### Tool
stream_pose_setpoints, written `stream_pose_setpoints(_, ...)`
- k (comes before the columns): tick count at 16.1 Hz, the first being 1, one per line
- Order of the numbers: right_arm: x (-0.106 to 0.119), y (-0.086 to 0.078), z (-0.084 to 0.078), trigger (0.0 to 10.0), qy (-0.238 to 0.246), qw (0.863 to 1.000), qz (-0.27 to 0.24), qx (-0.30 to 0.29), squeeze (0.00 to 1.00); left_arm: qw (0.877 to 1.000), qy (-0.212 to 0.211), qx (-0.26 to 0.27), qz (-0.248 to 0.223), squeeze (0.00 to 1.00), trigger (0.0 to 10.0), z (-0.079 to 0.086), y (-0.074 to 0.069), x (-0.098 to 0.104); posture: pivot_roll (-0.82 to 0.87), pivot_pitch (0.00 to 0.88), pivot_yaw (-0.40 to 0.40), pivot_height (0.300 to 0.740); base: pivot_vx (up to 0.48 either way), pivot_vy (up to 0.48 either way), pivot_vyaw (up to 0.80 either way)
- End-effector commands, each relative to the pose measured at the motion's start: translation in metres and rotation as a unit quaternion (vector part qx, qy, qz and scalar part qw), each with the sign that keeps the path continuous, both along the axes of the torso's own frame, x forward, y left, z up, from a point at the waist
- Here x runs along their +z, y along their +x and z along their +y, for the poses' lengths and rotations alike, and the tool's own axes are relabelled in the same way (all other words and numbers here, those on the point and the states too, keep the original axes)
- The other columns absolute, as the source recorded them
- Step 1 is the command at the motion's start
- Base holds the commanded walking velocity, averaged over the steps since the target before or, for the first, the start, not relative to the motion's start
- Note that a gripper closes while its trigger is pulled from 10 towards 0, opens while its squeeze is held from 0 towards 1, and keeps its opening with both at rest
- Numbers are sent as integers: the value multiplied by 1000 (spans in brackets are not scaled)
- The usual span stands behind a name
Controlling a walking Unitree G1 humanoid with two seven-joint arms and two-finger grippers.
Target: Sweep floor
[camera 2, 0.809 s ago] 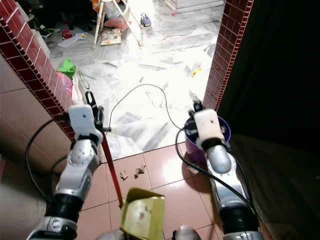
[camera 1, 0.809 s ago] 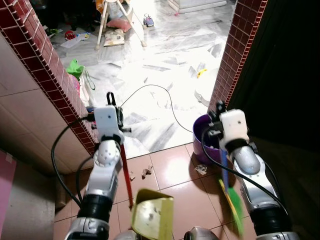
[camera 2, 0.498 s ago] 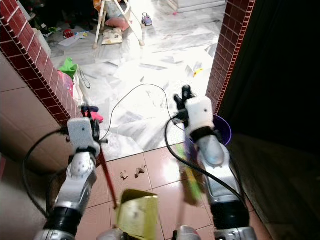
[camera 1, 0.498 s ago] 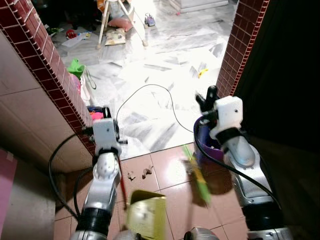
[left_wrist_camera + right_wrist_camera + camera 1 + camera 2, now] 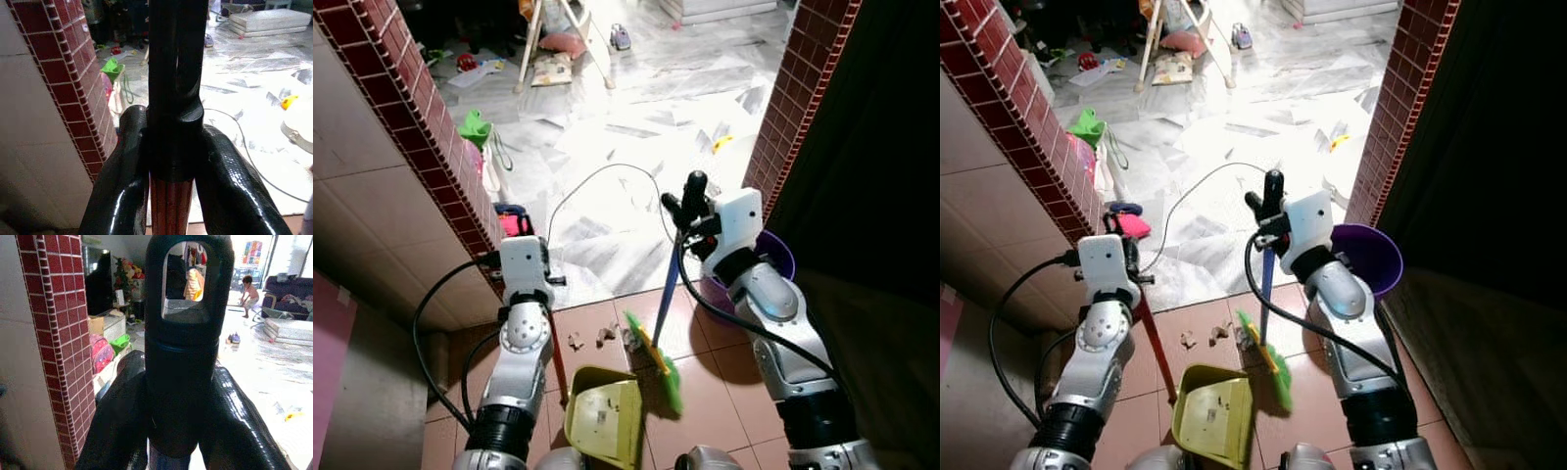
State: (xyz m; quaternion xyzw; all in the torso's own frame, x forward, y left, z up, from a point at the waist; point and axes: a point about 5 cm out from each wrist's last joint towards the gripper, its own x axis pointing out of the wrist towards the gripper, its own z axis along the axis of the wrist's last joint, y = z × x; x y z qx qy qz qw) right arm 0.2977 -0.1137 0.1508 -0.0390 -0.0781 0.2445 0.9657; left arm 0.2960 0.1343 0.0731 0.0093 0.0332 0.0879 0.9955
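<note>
A yellow-green dustpan rests on the terracotta tiles close to me, its red handle rising to my left gripper, which is shut on it near the black top grip. My right gripper is shut on the black cap of a broom with a blue handle. The broom's green bristles touch the floor just right of the dustpan. Small scraps of debris lie on the tile just left of the bristles and above the dustpan.
A purple bucket stands behind my right arm by the red brick pillar. A brick-edged tiled wall runs along the left. A black cable loops over the white marble floor beyond. Toys, a green bag and chair legs lie farther off.
My right gripper has swung the broom leftward, carrying the bristles from beside the bucket to the dustpan's edge. The left arm and dustpan stay roughly in place; the camera shifted slightly.
</note>
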Motion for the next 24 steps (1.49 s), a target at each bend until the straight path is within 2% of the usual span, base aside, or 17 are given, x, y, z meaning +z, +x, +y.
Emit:
stream_pose_setpoints(1, 2, -5, 5, 10000, -4, 999, 1, 33, 0, 1000, 27, 14, -1, 0, 10000, 8, 4, 3, -92, 0, 80, 740, 0, 0, 0)
stream_pose_setpoints(5, -2, -10, 2, 10000, -12, 998, 22, 64, 0, 997, 45, 51, 34, 0, 10000, 18, 4, -2, -96, 0, 82, 740, 0, 0, 0)
stream_pose_setpoints(7, -3, -8, -6, 10000, -21, 998, 21, 53, 0, 995, 61, 75, 33, 0, 10000, 24, 3, -1, -96, 0, 82, 740, 0, 0, 0)
stream_pose_setpoints(8, -3, -7, -7, 10000, -31, 998, 19, 56, 0, 990, 82, 106, 43, 0, 10000, 30, 2, -5, -94, 0, 78, 740, 0, 0, 0)
stream_pose_setpoints(10, -4, -6, -10, 10000, -59, 995, 18, 73, 0, 969, 111, 204, 81, 0, 10000, 46, -2, -13, -99, 0, 77, 740, 0, 0, 0)
stream_pose_setpoints(12, -6, -5, -14, 10000, -70, 994, 25, 80, 0, 963, 117, 227, 81, 0, 10000, 48, -1, -14, -102, 0, 73, 740, 0, 0, 0)
stream_pose_setpoints(14, -8, -4, -20, 10000, -81, 993, 27, 77, 0, 967, 70, 233, 82, 0, 10000, 44, 0, -20, -108, 0, 73, 740, 0, 0, 0)
stream_pose_setpoints(15, -7, -2, -23, 10000, -82, 994, 25, 70, 0, 967, 73, 231, 74, 0, 10000, 41, 2, -20, -108, 0, 73, 740, 0, 0, 0)
stream_pose_setpoints(16, -1, 4, -31, 10000, -82, 995, 13, 46, 0, 972, 43, 221, 67, 0, 10000, 35, 6, -20, -109, 0, 67, 740, 0, 0, 0)
stream_pose_setpoints(17, 2, 8, -37, 10000, -83, 996, 8, 30, 0, 973, 53, 218, 60, 0, 10000, 33, 9, -18, -109, 0, 65, 740, 0, 0, 0)
stream_pose_setpoints(19, 16, 24, -52, 10000, -107, 993, -38, -38, 0, 976, 34, 211, 53, 0, 10000, 29, 17, -16, -124, 0, 59, 740, 0, 0, 0)
stream_pose_setpoints(22, 25, 32, -47, 10000, -119, 987, -81, -65, 0, 977, 29, 208, 49, 0, 10000, 26, 23, -15, -135, 0, 59, 740, 0, 0, 0)
stream_pose_setpoints(24, 17, 32, -28, 10000, -70, 995, -65, -40, 0, 979, 10, 202, 31, 0, 10000, 22, 27, -12, -134, 0, 57, 740, 0, 0, 0)
